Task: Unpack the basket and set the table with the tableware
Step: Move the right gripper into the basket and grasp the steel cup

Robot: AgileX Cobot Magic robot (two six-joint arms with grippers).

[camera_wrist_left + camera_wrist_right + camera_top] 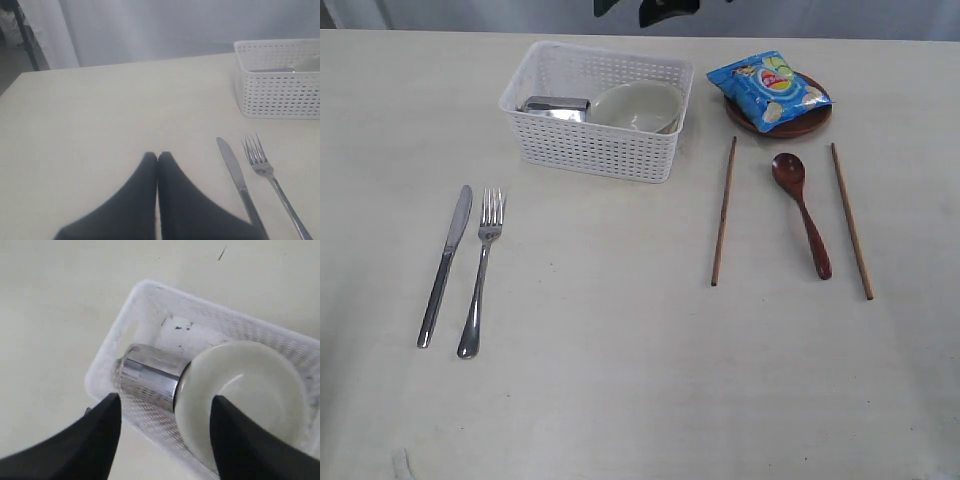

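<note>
Two items lie in the basket (595, 120) at the far side of the surface (620, 400): a steel cup (556, 108) on its side and, just beside it, a pale bowl (637, 105). Knife (445, 265) and fork (482, 270) lie side by side at left; two chopsticks (724, 212) flank the spoon (802, 215) at right, near the plate (790, 132) bearing a chip bag (768, 90). Right tool (165, 401), jaws apart and gripping nothing, hangs over the basket; left tool (158, 160) is closed and empty

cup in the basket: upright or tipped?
Tipped. The cup lies on its side in the basket, its shiny round wall facing up, beside the bowl.
</note>
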